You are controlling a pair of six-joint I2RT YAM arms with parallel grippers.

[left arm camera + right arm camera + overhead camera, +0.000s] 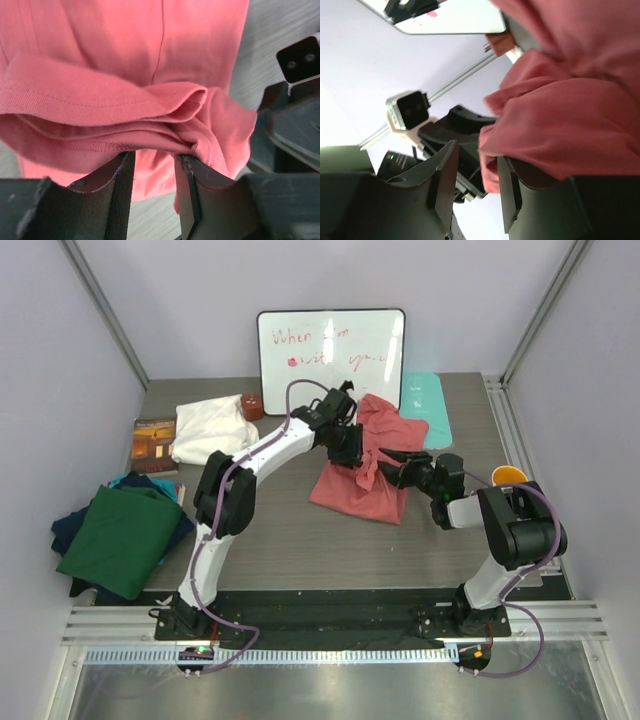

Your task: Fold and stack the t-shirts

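Note:
The salmon-pink t-shirt point(362, 485) lies bunched on the table right of centre, and its folded hem point(100, 100) fills the left wrist view. My left gripper point(352, 455) is at its upper left; in its own view point(154, 155) the jaws stand apart with layered cloth draped over the fingertips. My right gripper point(393, 472) meets it from the right. Its jaws point(476, 152) are open, with pink cloth point(570, 125) resting on one finger. A dark green t-shirt point(120, 535) lies on navy ones point(68, 530) at the table's left edge.
A whiteboard point(330, 355) leans at the back, with the pale-teal mat point(427, 405) to its right. Back left lie a white cloth point(210, 430), a small brown block point(252, 407) and a book point(155, 445). An orange cup point(508, 476) stands behind the right arm.

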